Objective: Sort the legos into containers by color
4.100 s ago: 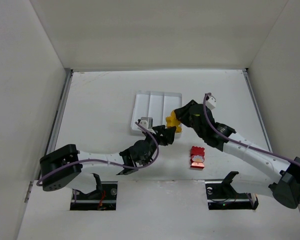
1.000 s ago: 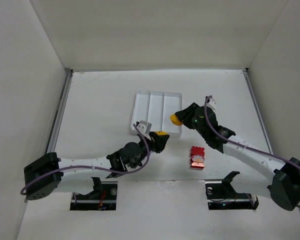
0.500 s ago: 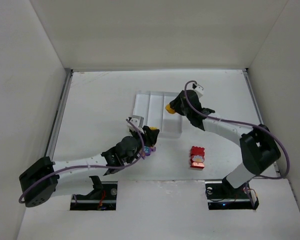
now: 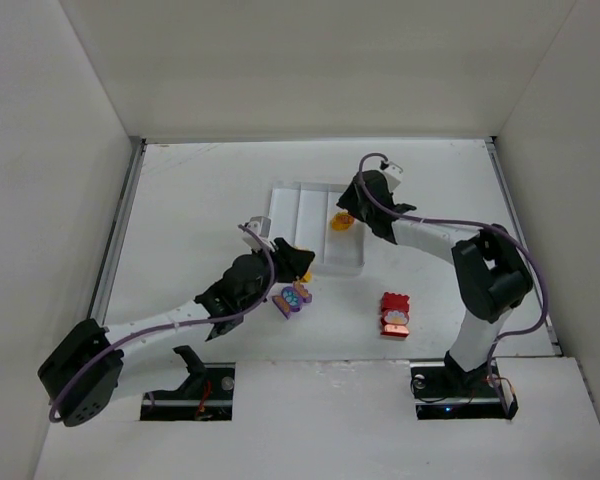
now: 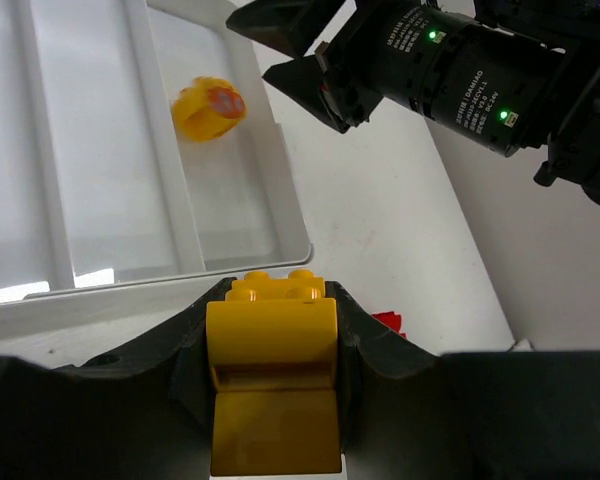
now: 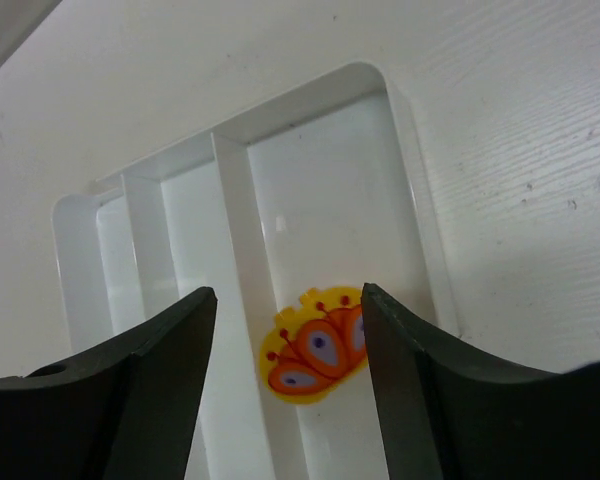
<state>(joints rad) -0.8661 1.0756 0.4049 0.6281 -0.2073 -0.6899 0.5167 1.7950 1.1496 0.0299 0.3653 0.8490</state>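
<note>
Containers: one shallow white tray (image 4: 285,225) lies on the desk (image 4: 200,200), divided lengthwise by thin walls into three side-by-side compartments. The wrist views (image 5: 90,150) (image 6: 185,270) show the same layout.

Contents: a rounded yellow-orange lego (image 4: 342,221) with a printed red-and-orange face shows within the right compartment, at about its middle. It is the one lego seen inside the tray. It appears slightly blurred in the left wrist view (image 5: 208,108), and whether it lies flat on the compartment floor cannot be told. The right wrist view (image 6: 318,355) shows it close to the divider on the middle compartment's side.

Right hand (image 4: 355,200): poised over the far end of the right compartment, fingers spread well apart (image 6: 288,295), gripping nothing. The printed lego shows below the gap, clear of both fingers.

Left hand (image 4: 298,265): at the near edge of the tray, just outside its rim, clamped (image 5: 272,310) on a yellow brick (image 5: 273,350), studs toward the tray.

Outside the tray: a purple lego (image 4: 291,298) lies on the desk just beside the left hand. A red lego (image 4: 394,313) lies on the desk near the tray's near right corner, apart from both hands.
</note>
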